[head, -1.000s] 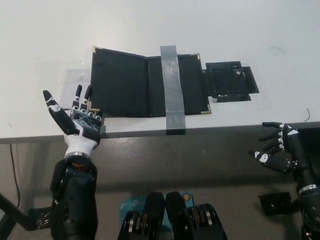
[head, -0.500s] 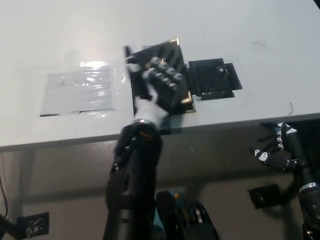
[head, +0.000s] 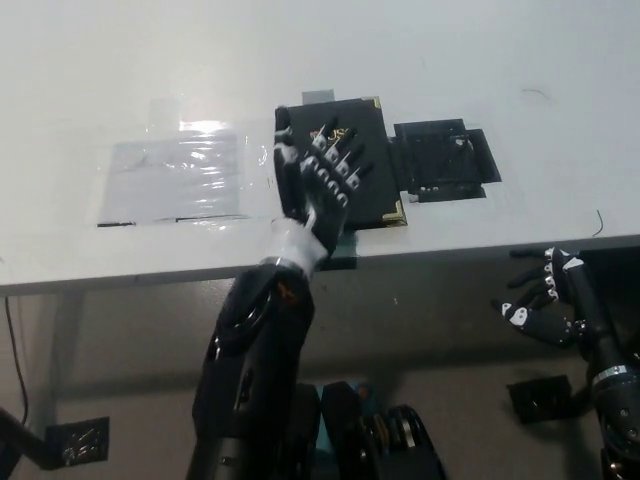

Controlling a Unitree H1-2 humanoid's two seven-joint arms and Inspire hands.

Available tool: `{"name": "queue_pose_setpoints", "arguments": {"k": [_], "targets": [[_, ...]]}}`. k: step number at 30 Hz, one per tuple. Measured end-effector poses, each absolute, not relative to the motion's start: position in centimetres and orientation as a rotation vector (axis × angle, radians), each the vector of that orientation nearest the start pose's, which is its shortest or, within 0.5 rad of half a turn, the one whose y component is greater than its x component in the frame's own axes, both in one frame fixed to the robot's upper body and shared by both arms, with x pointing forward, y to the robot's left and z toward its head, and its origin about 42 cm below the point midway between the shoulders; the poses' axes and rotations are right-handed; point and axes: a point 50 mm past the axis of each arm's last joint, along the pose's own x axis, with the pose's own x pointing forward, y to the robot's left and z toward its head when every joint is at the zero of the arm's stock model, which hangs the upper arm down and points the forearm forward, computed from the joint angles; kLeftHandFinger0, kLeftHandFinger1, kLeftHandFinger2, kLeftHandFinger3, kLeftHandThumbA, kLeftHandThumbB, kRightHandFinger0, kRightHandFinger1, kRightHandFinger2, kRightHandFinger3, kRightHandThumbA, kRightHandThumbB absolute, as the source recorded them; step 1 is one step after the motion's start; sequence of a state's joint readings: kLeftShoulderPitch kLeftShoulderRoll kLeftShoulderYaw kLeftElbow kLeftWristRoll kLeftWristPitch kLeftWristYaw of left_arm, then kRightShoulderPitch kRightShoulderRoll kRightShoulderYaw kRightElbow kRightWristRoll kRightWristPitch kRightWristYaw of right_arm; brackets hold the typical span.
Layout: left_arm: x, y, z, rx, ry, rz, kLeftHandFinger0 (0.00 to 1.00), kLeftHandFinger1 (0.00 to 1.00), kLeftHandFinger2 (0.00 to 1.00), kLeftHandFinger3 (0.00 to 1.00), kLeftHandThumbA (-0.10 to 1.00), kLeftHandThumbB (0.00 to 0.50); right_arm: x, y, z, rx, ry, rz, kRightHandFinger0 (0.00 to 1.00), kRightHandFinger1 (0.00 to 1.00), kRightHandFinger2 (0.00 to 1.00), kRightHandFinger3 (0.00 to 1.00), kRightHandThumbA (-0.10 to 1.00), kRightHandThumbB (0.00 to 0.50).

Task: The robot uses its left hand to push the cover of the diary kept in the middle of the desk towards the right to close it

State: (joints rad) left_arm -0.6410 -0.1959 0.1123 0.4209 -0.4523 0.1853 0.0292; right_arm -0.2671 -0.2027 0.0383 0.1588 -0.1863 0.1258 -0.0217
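I have the left hand [head: 318, 185] raised over the diary [head: 350, 165], fingers spread above the black cover, holding nothing. The diary sits mid-desk near the front edge, and it looks closed: I see one black slab with brass corners at the right side, no open spread beside it. A strip of grey tape [head: 318, 96] peeks out past the far edge, and more tape shows at the desk [head: 450, 50] front under the wrist. To the left of the diary lies a clear taped-down plastic sheet [head: 175, 178], bare where I'd guess the cover lay open. Just right of the diary is a black flat piece [head: 442, 160], touching or nearly touching it; I can't tell which.

The right hand [head: 545, 300] hangs below the desk edge at the right, fingers loosely apart, idle.

My judgement: the push is essentially done. What's left is to confirm the cover lies flat, then move the hand away.
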Motion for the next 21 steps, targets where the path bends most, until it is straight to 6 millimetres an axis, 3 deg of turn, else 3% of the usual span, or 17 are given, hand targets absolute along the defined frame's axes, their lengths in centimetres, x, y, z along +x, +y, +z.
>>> {"name": "queue_pose_setpoints", "arguments": {"k": [5, 8, 11, 12, 16, 19, 21], "targets": [[45.1, 8.8, 18.9, -0.617, 0.079, -0.203, 1.00, 1.00, 1.00, 1.00, 1.00, 0.308, 37.0, -25.9, 13.3, -0.402, 0.015, 0.007, 0.27, 0.34, 0.44, 0.66, 0.85, 0.098], [45.0, 9.1, 19.3, -0.581, 0.058, -0.212, 1.00, 1.00, 1.00, 1.00, 1.00, 0.286, 37.0, -25.9, 13.3, -0.404, 0.017, 0.008, 0.25, 0.32, 0.44, 0.66, 0.86, 0.098], [44.9, 9.3, 20.5, -0.529, 0.010, -0.231, 1.00, 1.00, 1.00, 1.00, 1.00, 0.301, 36.9, -26.0, 13.2, -0.406, 0.018, 0.009, 0.26, 0.32, 0.44, 0.66, 0.85, 0.090], [44.9, 9.4, 21.1, -0.501, -0.010, -0.244, 1.00, 1.00, 1.00, 1.00, 1.00, 0.332, 36.9, -26.1, 13.2, -0.408, 0.019, 0.008, 0.25, 0.32, 0.44, 0.67, 0.85, 0.092], [44.4, 9.3, 23.1, -0.384, -0.088, -0.305, 1.00, 1.00, 1.00, 1.00, 1.00, 0.308, 36.7, -26.1, 13.1, -0.408, 0.025, 0.007, 0.26, 0.33, 0.45, 0.69, 0.85, 0.088], [43.4, 9.4, 25.9, -0.290, -0.189, -0.357, 1.00, 1.00, 1.00, 1.00, 1.00, 0.290, 36.6, -26.2, 12.9, -0.409, 0.030, 0.006, 0.24, 0.33, 0.45, 0.69, 0.85, 0.088], [42.4, 9.6, 27.7, -0.238, -0.265, -0.388, 1.00, 1.00, 1.00, 1.00, 1.00, 0.324, 36.6, -26.3, 12.9, -0.409, 0.032, 0.006, 0.25, 0.34, 0.46, 0.71, 0.86, 0.084]]}}
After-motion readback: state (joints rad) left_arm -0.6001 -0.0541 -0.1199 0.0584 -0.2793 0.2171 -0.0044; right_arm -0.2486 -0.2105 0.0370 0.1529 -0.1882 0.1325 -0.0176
